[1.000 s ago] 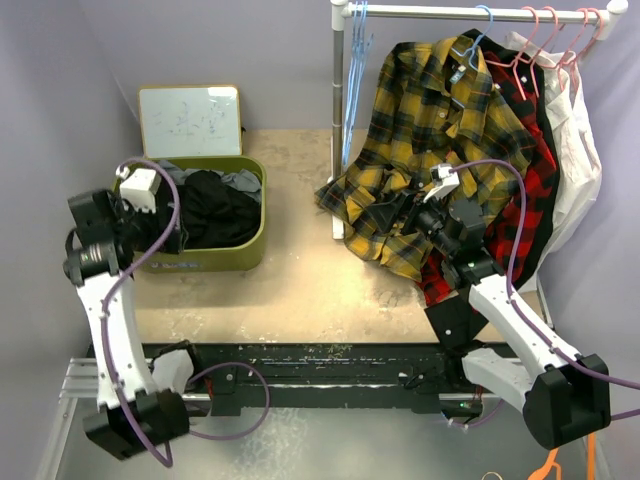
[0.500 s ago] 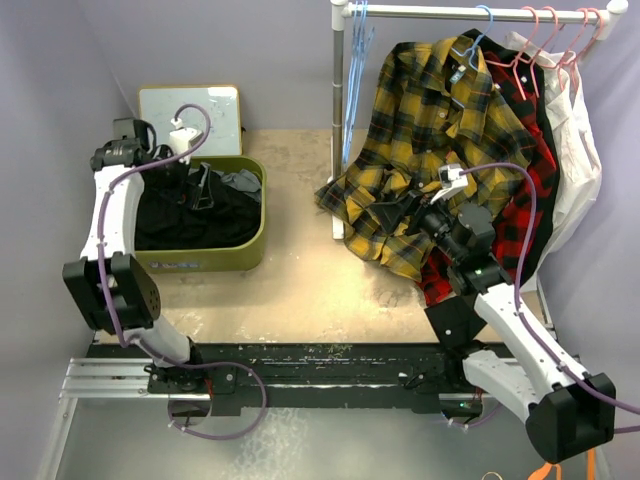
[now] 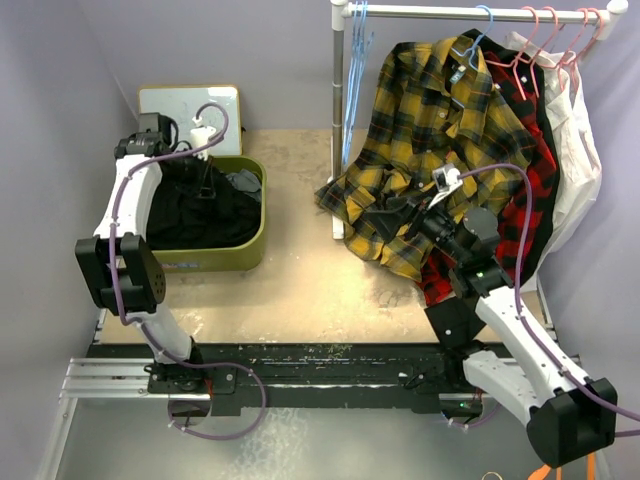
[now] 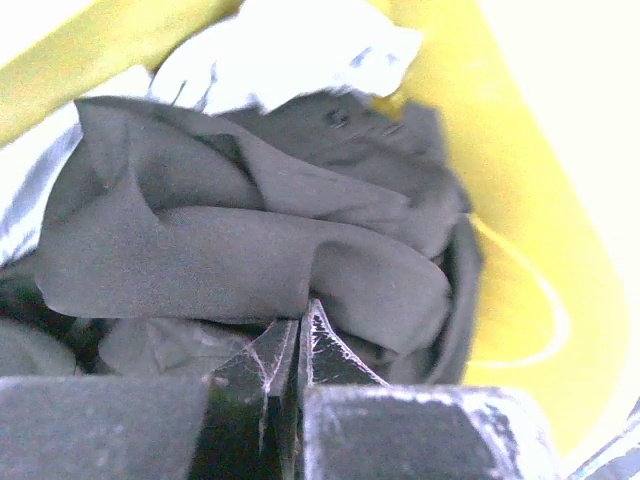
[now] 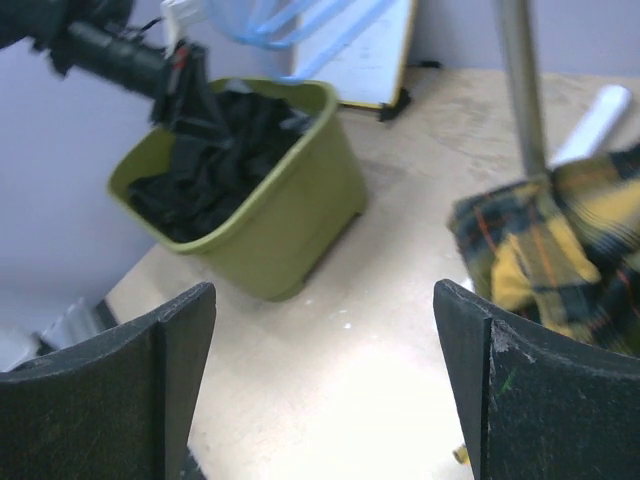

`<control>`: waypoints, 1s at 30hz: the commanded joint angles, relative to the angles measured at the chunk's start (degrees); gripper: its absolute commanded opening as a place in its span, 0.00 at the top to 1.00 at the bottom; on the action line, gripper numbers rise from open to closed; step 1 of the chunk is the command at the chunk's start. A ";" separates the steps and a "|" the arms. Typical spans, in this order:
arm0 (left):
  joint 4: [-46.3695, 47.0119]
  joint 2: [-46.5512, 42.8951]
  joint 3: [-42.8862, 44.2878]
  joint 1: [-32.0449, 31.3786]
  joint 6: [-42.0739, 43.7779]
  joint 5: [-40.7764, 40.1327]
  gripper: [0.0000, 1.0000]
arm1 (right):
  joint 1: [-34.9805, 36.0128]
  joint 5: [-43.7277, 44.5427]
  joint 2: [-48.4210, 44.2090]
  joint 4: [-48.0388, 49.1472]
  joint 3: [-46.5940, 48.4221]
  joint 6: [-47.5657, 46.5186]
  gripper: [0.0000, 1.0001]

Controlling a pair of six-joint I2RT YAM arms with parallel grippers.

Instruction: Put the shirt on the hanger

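My left gripper is pinched tight on the one soft black button-up shirt, a fold of it held above the single olive-green plastic bin. My right gripper gapes wide beside one yellow-and-black plaid shirt. Thin light-blue hangers hang bunched at the left end of the clothes rail; their number I cannot tell.

black shirt blurred, its 6 o'clock part hidden behind left gripper, pale garment cropped at 12 o'clock, left gripper fingers cut off at 6 o'clock
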 commanded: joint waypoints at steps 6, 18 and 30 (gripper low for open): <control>-8.34 -15.98 22.56 -4.15 -5.68 15.05 1.00 | 17.58 1.15 4.37 16.65 0.88 -18.28 0.09; -8.24 -16.97 45.38 -4.08 -8.21 3.73 1.00 | 28.37 6.43 26.44 35.06 12.34 -31.02 0.00; -8.33 -15.00 56.02 -4.15 -6.55 -1.73 1.00 | 31.95 -7.75 45.50 28.32 33.63 -32.03 0.00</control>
